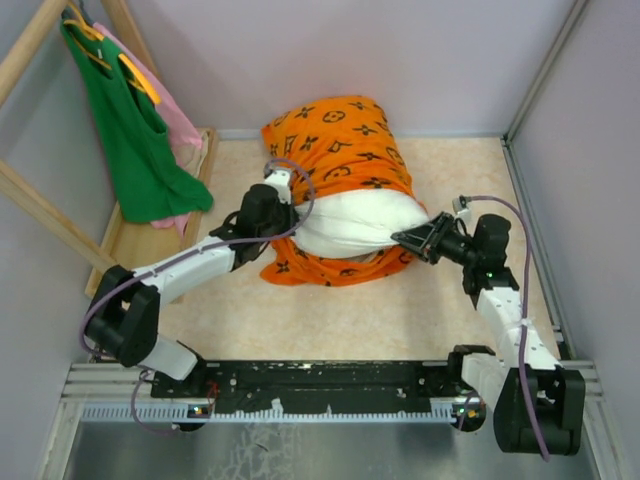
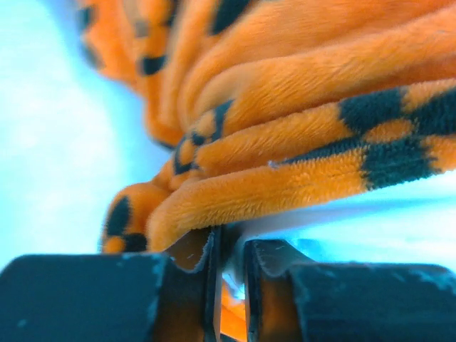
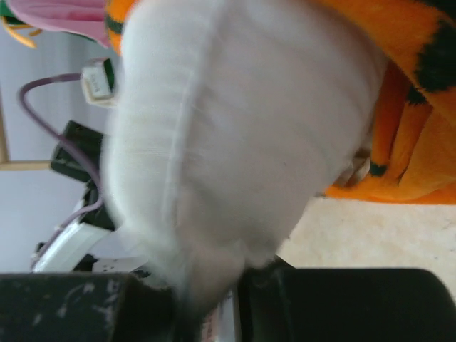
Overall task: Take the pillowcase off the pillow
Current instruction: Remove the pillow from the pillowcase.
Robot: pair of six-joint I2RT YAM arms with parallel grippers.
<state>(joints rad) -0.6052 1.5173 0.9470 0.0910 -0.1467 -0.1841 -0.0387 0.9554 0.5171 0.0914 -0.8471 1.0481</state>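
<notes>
Two pinches, pillow point(image 1: 345, 125) left, pillow point(image 1: 360, 222) right

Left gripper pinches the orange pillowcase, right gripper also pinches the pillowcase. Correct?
No. The right gripper is shut on the white pillow, not on the pillowcase; the right wrist view shows white stuffing running into its jaws. The left gripper pinches the pillow too.
</notes>
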